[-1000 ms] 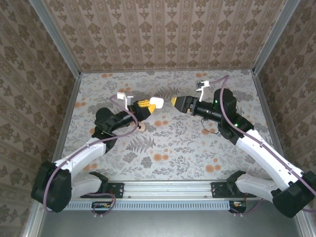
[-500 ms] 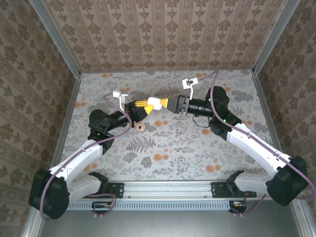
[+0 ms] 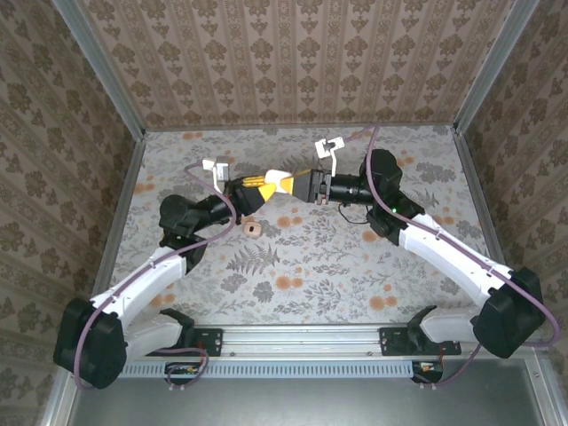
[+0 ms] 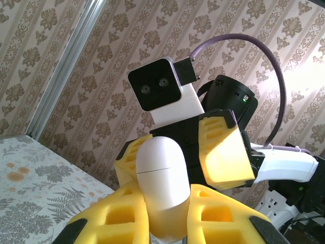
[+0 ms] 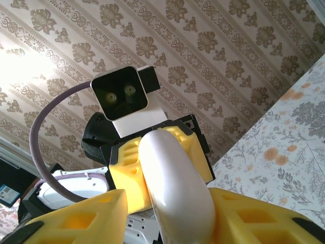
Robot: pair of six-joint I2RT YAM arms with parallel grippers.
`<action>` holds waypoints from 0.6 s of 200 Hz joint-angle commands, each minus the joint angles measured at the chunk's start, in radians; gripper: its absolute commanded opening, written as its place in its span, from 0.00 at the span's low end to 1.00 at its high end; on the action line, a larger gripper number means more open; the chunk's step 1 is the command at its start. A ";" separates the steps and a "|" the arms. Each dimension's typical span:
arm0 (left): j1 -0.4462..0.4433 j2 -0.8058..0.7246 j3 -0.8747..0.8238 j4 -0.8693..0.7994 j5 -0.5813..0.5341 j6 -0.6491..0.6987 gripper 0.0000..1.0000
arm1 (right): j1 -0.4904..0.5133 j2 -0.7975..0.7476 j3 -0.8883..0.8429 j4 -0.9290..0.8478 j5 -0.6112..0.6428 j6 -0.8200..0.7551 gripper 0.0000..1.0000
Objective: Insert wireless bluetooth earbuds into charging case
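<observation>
White charging case (image 3: pixel 273 181) lid down (contents hidden), clamped in left tool (image 3: pixel 256 188), right tool (image 3: pixel 296 185) closing around it.

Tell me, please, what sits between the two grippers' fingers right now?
The white case, closed, held up off the table by the left gripper, the right gripper closing around it; both wrist views show it between yellow pads.

Your two arms have white shell links with black joint housings; a purple cable loops from each forearm to its wrist; your left pincer (image 3: pixel 258 186) and right pincer (image 3: pixel 290 184) carry yellow, ribbed foam-like fingers (image 4: pixel 124 218) on black mounts; a white camera block (image 4: pixel 162 90) with a black two-lens face sits on each wrist; a small green light (image 4: pixel 244 99) glows on the right arm's black housing.
</observation>
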State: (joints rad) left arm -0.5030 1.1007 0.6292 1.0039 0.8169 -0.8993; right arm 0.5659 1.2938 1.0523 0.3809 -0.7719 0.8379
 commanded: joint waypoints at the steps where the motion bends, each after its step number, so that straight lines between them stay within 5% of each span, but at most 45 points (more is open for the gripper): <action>1: 0.006 0.006 0.024 0.059 0.025 -0.029 0.00 | 0.000 0.015 0.041 0.056 -0.048 -0.015 0.36; 35: 0.022 0.005 0.021 0.028 0.047 -0.022 0.06 | -0.001 0.009 0.046 0.024 -0.074 -0.070 0.21; 89: 0.081 -0.041 0.063 -0.191 0.136 0.057 0.57 | -0.003 -0.032 0.075 -0.183 -0.047 -0.255 0.13; 120: 0.106 -0.083 0.104 -0.382 0.226 0.165 0.62 | -0.004 -0.055 0.084 -0.281 -0.020 -0.344 0.13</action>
State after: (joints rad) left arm -0.4088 1.0622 0.6712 0.7696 0.9386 -0.8364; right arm 0.5606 1.2835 1.0946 0.1905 -0.8078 0.6044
